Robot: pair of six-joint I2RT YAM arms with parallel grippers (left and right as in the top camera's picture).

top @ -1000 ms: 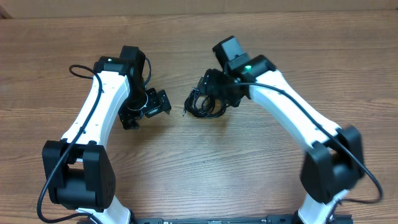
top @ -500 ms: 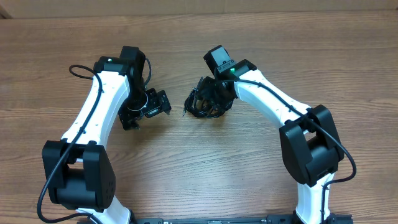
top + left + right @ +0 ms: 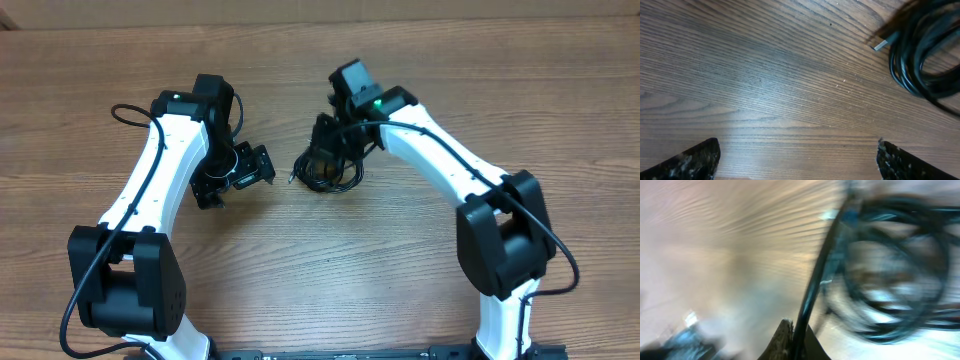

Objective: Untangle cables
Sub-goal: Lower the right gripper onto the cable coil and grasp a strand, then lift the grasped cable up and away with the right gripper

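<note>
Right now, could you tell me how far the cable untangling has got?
Nothing looks untangled: the cable bundle is one tangled coil. In hand: the right claw appears shut on one strand. Remaining: separating the cables; the left claw hangs open over the table.

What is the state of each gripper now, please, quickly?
Left gripper: open, holding nothing.
Right gripper: apparently closed on a strand of the cable bundle; the view is blurred.

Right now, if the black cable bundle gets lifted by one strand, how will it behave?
Likely floppy: the cable bundle lies in loose loops, so strands should sag. Probably light; the cords look thin. Its connector end may drag or snag.
</note>
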